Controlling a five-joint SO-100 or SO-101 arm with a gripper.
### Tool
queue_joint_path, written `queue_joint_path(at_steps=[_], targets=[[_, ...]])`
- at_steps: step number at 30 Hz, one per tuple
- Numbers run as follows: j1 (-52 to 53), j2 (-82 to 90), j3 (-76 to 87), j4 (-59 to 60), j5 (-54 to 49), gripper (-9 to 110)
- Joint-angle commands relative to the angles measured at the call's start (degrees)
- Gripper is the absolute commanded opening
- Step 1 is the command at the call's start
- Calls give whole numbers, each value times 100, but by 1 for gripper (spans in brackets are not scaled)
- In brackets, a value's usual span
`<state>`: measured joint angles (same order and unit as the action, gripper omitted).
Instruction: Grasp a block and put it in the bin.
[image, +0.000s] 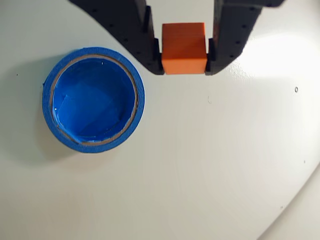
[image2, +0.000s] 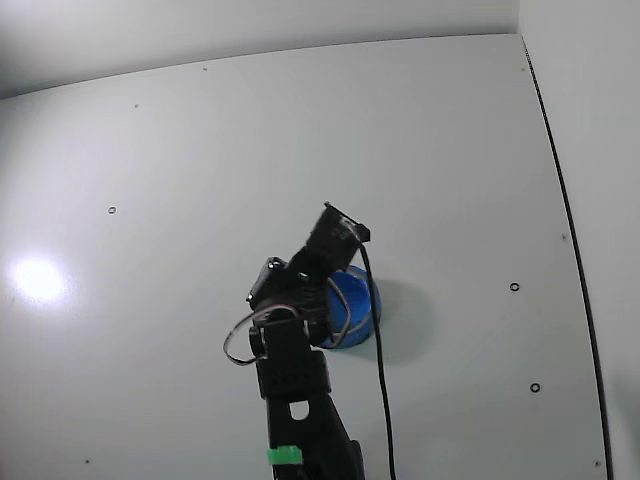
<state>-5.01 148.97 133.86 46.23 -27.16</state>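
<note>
In the wrist view the block (image: 184, 48), an orange-red cube, sits clamped between the two black fingers of my gripper (image: 184, 60), which is shut on it and holds it above the white table. The bin (image: 93, 99), a round blue container with a lighter rim, lies below and left of the block in that view, apart from it. In the fixed view the arm covers only the left part of the bin (image2: 362, 305); the rest shows. The block and the fingertips are hidden there behind the arm.
A black cable (image2: 380, 370) runs down from the wrist camera past the bin's right side. The white table (image2: 300, 130) has a few small dark holes. A dark seam (image2: 565, 220) runs along its right side.
</note>
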Motion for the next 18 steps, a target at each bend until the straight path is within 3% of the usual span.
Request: queue_joint_path(at_steps=[1,9,18], targets=[[615,659,694,-1362,-44,0],[940,993,2276,-2874,-44,0],[940,976,2918,-3489,-44,0]])
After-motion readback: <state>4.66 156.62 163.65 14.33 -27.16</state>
